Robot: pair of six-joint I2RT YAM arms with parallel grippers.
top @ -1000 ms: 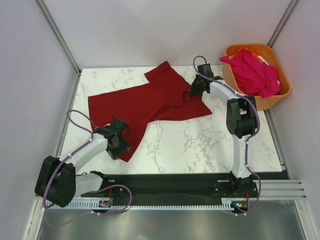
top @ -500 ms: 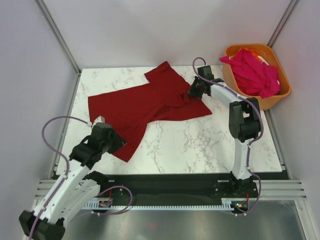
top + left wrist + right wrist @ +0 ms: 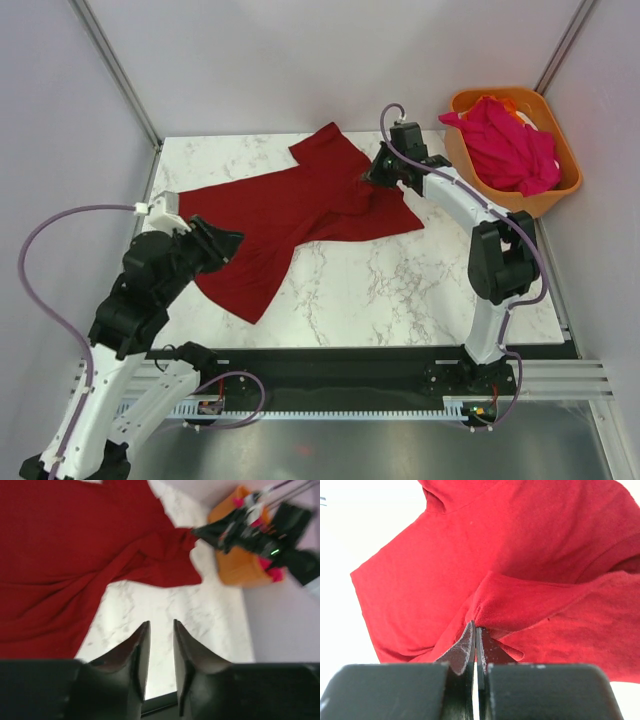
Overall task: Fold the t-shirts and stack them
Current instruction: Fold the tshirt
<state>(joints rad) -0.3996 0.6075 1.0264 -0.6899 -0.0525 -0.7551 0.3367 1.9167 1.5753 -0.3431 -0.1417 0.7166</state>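
A dark crimson red cloth t-shirt (image 3: 290,215) lies spread and rumpled across the white marble-patterned tabletop (image 3: 400,290), its bulk toward the far left, one part running to the far edge and another trailing toward the near left; the cloth is creased in long folds through the middle.

The right gripper (image 3: 376,172) sits low at the shirt's right-hand side, near the far edge; in the right wrist view its two dark fingers (image 3: 462,652) are pressed together on a bunched ridge of red fabric, the cloth gathered into a small peak right at the tips (image 3: 476,630).

The left gripper (image 3: 228,241) is held up off the table over the near left part of the shirt; from its own camera the fingers (image 3: 135,650) stand a narrow gap apart with only marble showing between them, nothing gripped.

At the far right, off the marble's corner, stands a round orange plastic tub (image 3: 560,190); a bright magenta pink t-shirt (image 3: 510,148) is heaped inside it, spilling over the rim on the left; something paler shows behind it, too hidden to name.
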